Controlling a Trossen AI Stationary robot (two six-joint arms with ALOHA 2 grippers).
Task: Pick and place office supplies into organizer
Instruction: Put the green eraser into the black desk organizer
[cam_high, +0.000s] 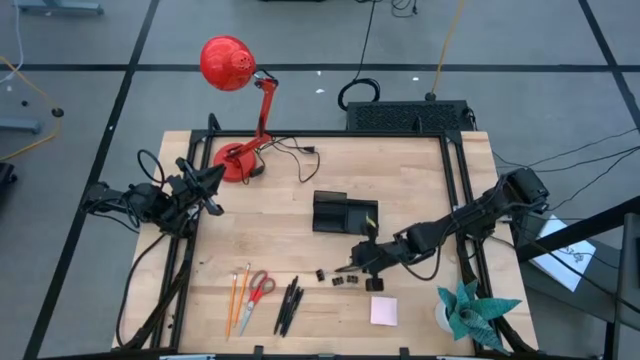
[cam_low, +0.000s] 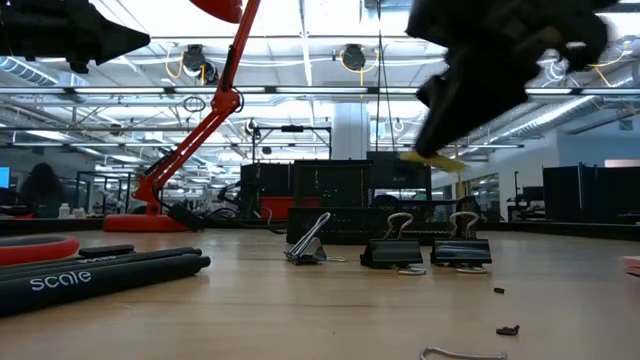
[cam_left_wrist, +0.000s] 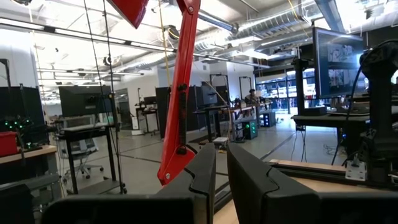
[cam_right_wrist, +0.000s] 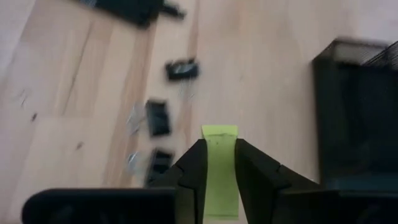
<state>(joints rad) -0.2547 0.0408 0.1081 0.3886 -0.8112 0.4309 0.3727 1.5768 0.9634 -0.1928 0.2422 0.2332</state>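
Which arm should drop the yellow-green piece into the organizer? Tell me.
Right. The right gripper is shut on the yellow-green piece, just beside the organizer. The left gripper waits near the lamp base.

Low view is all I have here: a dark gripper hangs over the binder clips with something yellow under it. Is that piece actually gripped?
Observer: Yes. The right wrist view shows the right gripper shut on the yellow-green piece, which sticks out past the fingertips.
Operator: Where's the organizer from there?
Observer: In the high view the organizer sits just beyond the right gripper, toward the table's middle, apart from it.
Operator: And the left arm?
Observer: The left gripper waits at the table's left edge beside the red lamp's base, fingers nearly together and holding nothing.
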